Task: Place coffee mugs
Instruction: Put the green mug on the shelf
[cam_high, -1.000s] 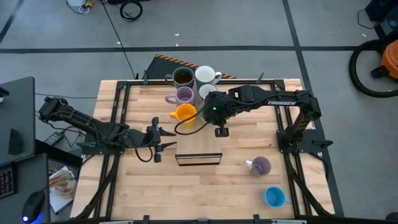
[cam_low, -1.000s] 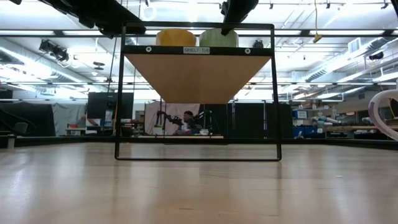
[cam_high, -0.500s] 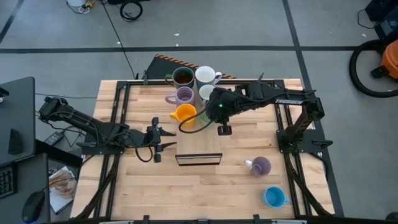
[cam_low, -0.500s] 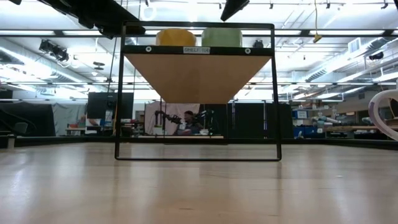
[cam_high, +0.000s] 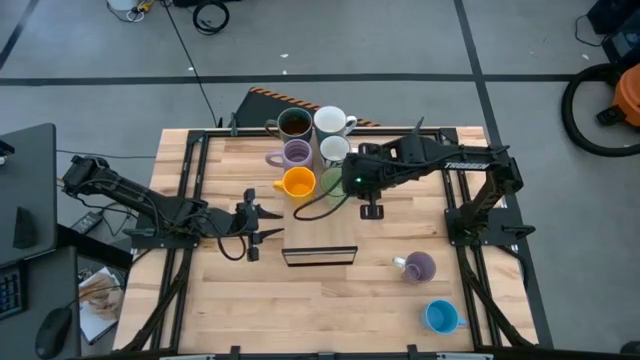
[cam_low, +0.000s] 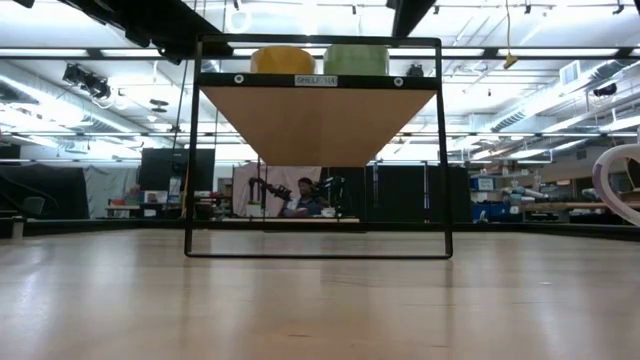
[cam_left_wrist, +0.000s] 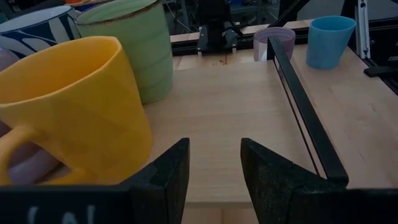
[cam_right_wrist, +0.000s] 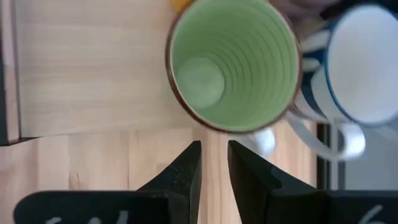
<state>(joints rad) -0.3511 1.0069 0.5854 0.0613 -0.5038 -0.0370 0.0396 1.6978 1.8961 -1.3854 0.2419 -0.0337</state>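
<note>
Right wrist view: the right hand (cam_right_wrist: 213, 163), fingers narrow and empty, hovers just beside the green mug (cam_right_wrist: 231, 65) standing on the shelf. Best practice: retract clear before approaching the lilac mug (cam_high: 420, 266).

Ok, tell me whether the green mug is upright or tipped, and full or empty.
Upright and empty: the right wrist view looks straight down into the green mug, showing its ribbed wall and bare bottom.

yellow-orange mug (cam_left_wrist: 74, 112), pale green mug (cam_right_wrist: 233, 68) (brown rim), blue mug (cam_left_wrist: 331, 40)
</note>
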